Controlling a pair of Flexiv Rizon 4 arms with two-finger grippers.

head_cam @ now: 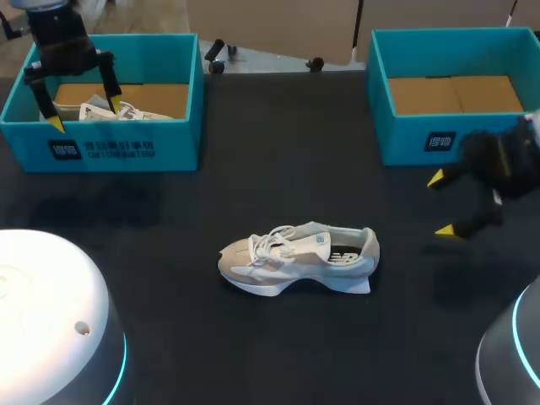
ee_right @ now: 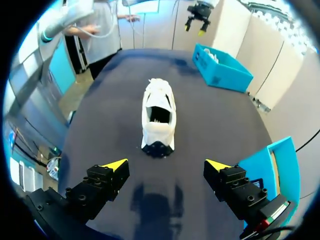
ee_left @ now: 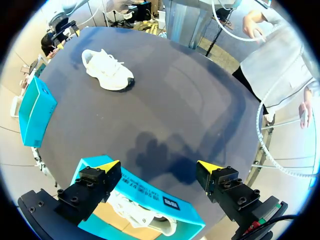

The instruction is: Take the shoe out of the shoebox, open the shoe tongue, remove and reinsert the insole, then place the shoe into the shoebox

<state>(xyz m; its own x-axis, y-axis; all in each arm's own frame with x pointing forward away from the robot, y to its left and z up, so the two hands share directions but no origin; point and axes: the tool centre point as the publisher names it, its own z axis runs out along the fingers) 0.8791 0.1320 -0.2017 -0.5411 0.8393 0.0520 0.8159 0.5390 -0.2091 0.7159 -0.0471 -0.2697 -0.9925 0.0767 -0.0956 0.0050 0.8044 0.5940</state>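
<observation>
From the head view, the dark desk [head_cam: 169, 253] carries a pale shoe [head_cam: 297, 258] near its middle. It stands on its sole, well apart from both boxes, with bare surface all round it. The left shoebox [head_cam: 126, 148] sits at the far left edge and holds a second shoe [head_cam: 118, 110]. The left hand [head_cam: 83, 114] hangs over that box, its fingers spread wide and gripping nothing. The right shoebox [head_cam: 422, 135] sits at the far right edge, its brown cardboard floor showing. The right hand [head_cam: 443, 204] is just in front of it, fingers apart and holding nothing.

In the left wrist view, the left hand [ee_left: 159, 166] is spread above the near wall of the left shoebox [ee_left: 150, 197], with the second shoe [ee_left: 142, 215] below it. The shoe [ee_left: 107, 70] lies far ahead across open desk.

In the right wrist view, the right hand [ee_right: 166, 165] gapes over bare desk. The shoe [ee_right: 158, 117] is ahead of it, heel nearest and mouth visible. The right shoebox [ee_right: 277, 165] is just beside the hand.
</observation>
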